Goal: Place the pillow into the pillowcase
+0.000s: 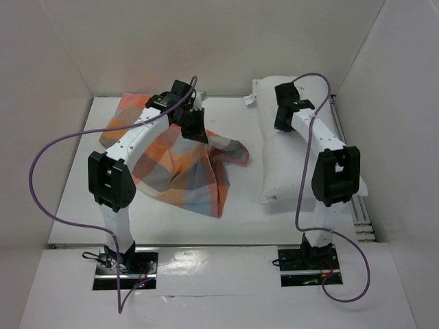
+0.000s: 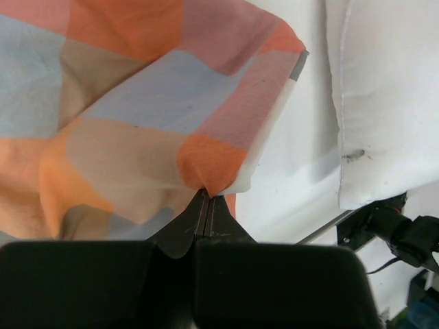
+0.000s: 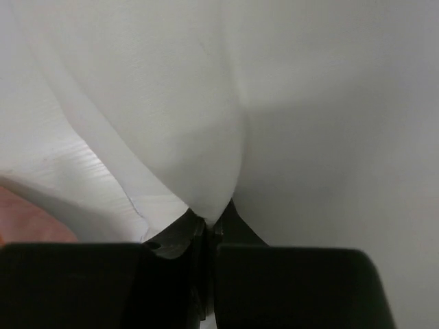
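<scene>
"The pillow (image 1: 281,164) isn't in yet, is it?"

"No, not any part of it. Start on the left. The checked pillowcase (image 1: 178,164) is lying rumpled on the left half of the table (image 1: 82,199). The left gripper (image 2: 208,195) is on it, with its fingers pressed together on a small orange fold right at an edge of the cloth."

"Is that the open end?"

"I can't tell from here. The sack looks bunched up, and I don't see a mouth held open anywhere."

"And over on the right?"

"There's a strip of bare table between the two, so they're near each other but not touching. The pillow lies flat along the right side with its little tag (image 1: 250,101) at the far corner. The right gripper (image 3: 206,223) is down on the far part of it. Its fingers are closed and they pinch up a peak of the white cover."

"So each arm holds its own piece."

"Yes, and I'd say that's as far as it goes. Both things are gripped and nothing more is done. The mouth of the case has to be found and spread open. Then the pillow must be brought across, fed in and worked down to the bottom. Nearly the whole job is left to do."
</scene>
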Controlling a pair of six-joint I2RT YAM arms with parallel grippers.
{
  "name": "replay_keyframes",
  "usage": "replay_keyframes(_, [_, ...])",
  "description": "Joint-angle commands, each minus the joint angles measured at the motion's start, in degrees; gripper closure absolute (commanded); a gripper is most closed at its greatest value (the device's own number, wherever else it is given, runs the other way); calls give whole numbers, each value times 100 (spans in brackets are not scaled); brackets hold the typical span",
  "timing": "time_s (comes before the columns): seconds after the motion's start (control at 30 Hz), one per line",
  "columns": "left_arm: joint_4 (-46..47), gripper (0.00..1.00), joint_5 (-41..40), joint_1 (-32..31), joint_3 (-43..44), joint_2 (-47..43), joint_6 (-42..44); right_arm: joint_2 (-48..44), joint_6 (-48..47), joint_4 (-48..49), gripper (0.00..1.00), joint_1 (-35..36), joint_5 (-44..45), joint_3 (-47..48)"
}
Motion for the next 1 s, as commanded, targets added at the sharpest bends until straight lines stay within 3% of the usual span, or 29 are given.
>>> replay_keyframes(0.0, [-146,100,509,333,244,130,-31,-756,67,190,100,59,-172,-405])
replay_keyframes(0.2, [-146,100,659,684,482,402,-136,-3014,-153,437,100,471,-980,-1786])
replay_keyframes(0.4, [-94,100,659,1326,544,516,-743,-4277,-347,648,100,1552,-1237,-3018])
replay_keyframes(0.43, [-93,100,598,1396,483,455,-796,-4277,-347,500,87,1640,-1141,-3019])
replay_keyframes(0.5, [-93,100,500,1520,482,377,-857,-4014,-347,-106,27,1693,-1009,-2572])
replay_keyframes(0.53, [-32,100,500,1598,421,297,-858,-3769,-286,-595,7,1694,-878,-2144])
replay_keyframes(0.6, [-32,100,439,1651,421,244,-858,-3688,-101,-985,1,1860,-745,-1851])
replay_keyframes(0.63, [-32,100,439,1652,368,244,-858,-3688,-48,-1143,1,1957,-744,-1763])
replay_keyframes(0.7, [-32,100,386,1652,316,191,-858,-3950,145,-1346,18,2369,-814,-1866])
replay_keyframes(0.77, [-32,100,386,1652,315,191,-858,-4337,268,-1443,48,2616,-1086,-2051])
replay_keyframes(0.8, [21,100,386,1652,315,191,-858,-4417,443,-1687,56,2782,-1157,-2165])
replay_keyframes(0.83, [21,100,386,1652,315,191,-858,-4470,514,-1829,56,2845,-1358,-2166])
replay_keyframes(0.87, [21,100,386,1652,315,191,-858,-4470,576,-1970,42,2898,-1490,-2245])
replay_keyframes(0.93, [21,100,386,1652,262,191,-858,-4470,821,-2357,0,2977,-1885,-2325])
replay_keyframes(0.97, [21,100,386,1652,262,191,-858,-4470,909,-2436,0,3064,-2009,-2438])
